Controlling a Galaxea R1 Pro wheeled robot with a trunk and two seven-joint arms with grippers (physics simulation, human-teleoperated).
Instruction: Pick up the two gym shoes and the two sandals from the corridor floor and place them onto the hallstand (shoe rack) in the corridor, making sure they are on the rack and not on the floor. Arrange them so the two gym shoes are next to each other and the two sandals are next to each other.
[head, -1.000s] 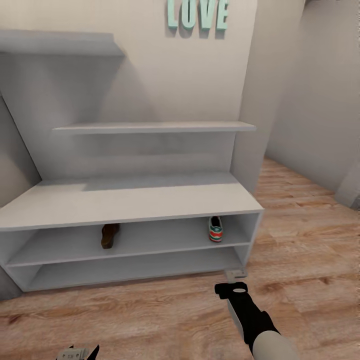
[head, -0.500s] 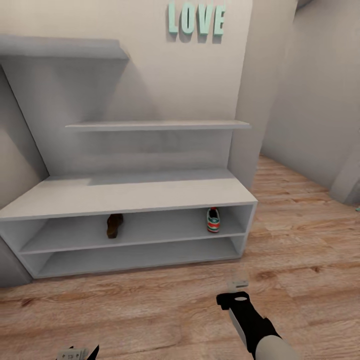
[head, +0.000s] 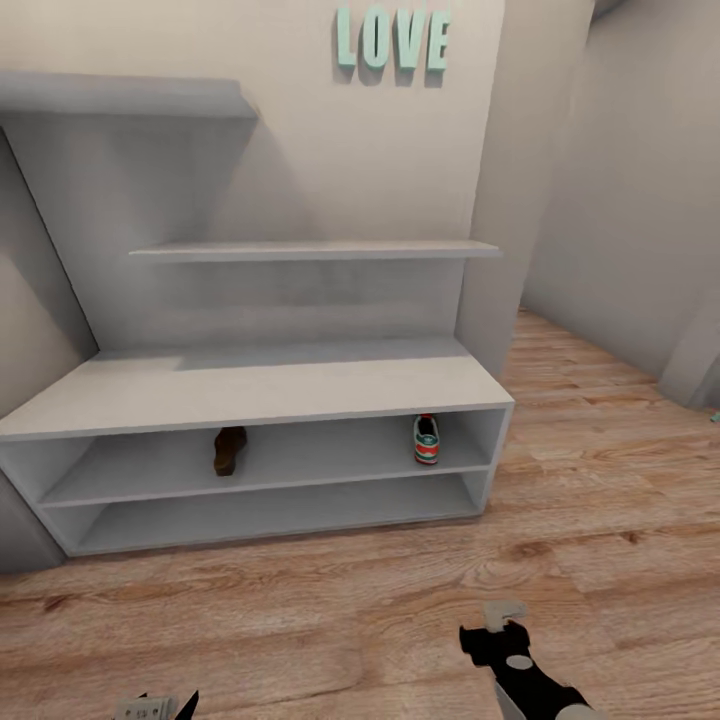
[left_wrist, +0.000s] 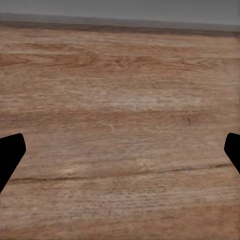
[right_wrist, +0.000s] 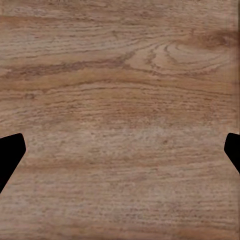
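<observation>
The white-grey hallstand (head: 250, 395) stands against the wall ahead. On its upper low shelf, one gym shoe (head: 427, 440) sits near the right end, heel toward me. One dark-brown sandal (head: 229, 449) rests on the same shelf, left of the middle. The second gym shoe and second sandal are out of view. My right gripper (head: 503, 622) hangs low over the corridor floor (head: 330, 610), and in its wrist view it (right_wrist: 120, 155) is open above bare planks. My left gripper (head: 157, 706) peeks in at the bottom edge, likewise open (left_wrist: 120, 155) over the floor.
Teal LOVE letters (head: 392, 36) hang on the wall above the two staggered shelves. A wall corner (head: 500, 250) juts out right of the rack, with the corridor running on past it. A tiny teal speck (head: 715, 416) shows at the right edge.
The view first pulled back a little from the rack, then held still. My right gripper has drawn back toward me, lower in the head view. The shoes on the shelf have not moved.
</observation>
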